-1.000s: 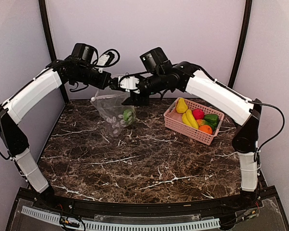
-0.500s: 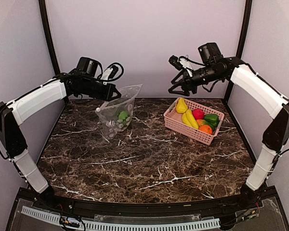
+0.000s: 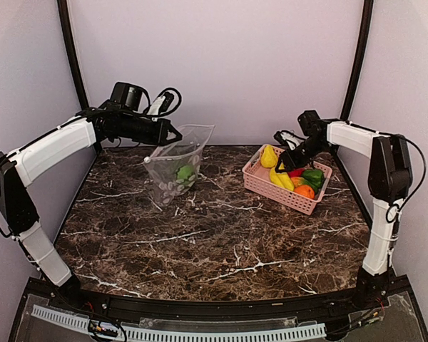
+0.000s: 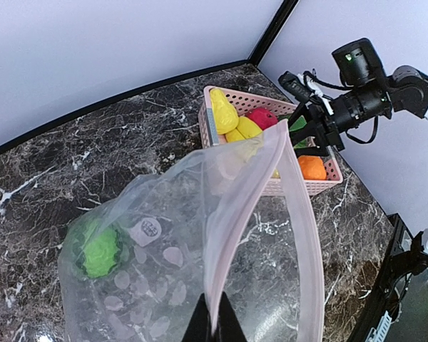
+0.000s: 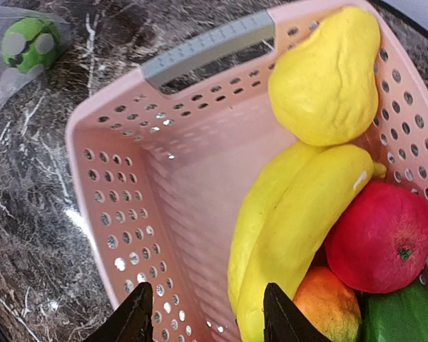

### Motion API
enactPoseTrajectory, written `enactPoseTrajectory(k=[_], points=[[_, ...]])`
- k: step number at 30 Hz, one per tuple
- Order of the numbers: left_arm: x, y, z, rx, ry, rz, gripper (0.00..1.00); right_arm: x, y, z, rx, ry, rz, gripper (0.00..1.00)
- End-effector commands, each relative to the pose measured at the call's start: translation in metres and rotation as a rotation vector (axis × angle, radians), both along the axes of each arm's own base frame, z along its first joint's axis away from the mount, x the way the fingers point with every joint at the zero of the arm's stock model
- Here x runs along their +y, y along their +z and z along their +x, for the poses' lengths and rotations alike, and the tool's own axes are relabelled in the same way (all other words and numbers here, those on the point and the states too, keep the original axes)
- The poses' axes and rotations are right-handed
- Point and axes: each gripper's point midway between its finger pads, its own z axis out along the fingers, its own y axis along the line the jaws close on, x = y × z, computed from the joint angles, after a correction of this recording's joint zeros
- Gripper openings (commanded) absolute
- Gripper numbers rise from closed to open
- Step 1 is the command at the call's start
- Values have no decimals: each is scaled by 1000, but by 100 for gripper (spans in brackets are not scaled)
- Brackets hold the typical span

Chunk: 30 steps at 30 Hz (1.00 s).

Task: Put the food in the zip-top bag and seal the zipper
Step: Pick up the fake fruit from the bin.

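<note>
The clear zip-top bag [image 3: 177,167] hangs at the back left with its mouth open. My left gripper [image 3: 172,135] is shut on its pinkish zipper [image 4: 250,185] strip. A green round piece [image 4: 100,249] lies inside among the white dots. The remaining food sits in the pink basket [image 3: 285,191]: yellow pear [image 5: 328,78], banana [image 5: 292,228], red fruit [image 5: 381,235], orange [image 5: 328,303] and green pepper [image 5: 403,317]. My right gripper [image 5: 207,313] is open, low over the basket. The banana's near end is just inside its right finger, and nothing is gripped.
The basket has a grey handle [image 5: 207,44] on its left rim. Dark marble tabletop [image 3: 214,235] lies between bag and basket. Black frame posts [image 3: 357,64] and pale walls close in the back and sides.
My right arm left the bag's mouth, swung right and dropped down over the basket. The bag now hangs from my left gripper alone, with a green piece inside.
</note>
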Motion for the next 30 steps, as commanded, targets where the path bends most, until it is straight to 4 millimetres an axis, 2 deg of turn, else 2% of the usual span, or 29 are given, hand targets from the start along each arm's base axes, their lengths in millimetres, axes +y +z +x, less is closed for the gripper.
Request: enactPoseTrajectory(k=[1, 10, 19, 26, 30], points=[[-2, 19, -7, -17, -25, -40, 1, -14, -16, 16, 20, -104, -54, 50], [3, 18, -8, -36, -19, -4, 1, -27, -46, 33, 82, -153, -83, 49], [5, 11, -9, -24, -15, 7, 1, -26, -56, 42, 93, -165, -94, 44], [5, 6, -10, -14, -16, 14, 1, -22, -48, 36, 103, -154, -65, 22], [5, 5, -10, -13, -12, 12, 1, -24, -28, 28, 76, -154, -55, 17]])
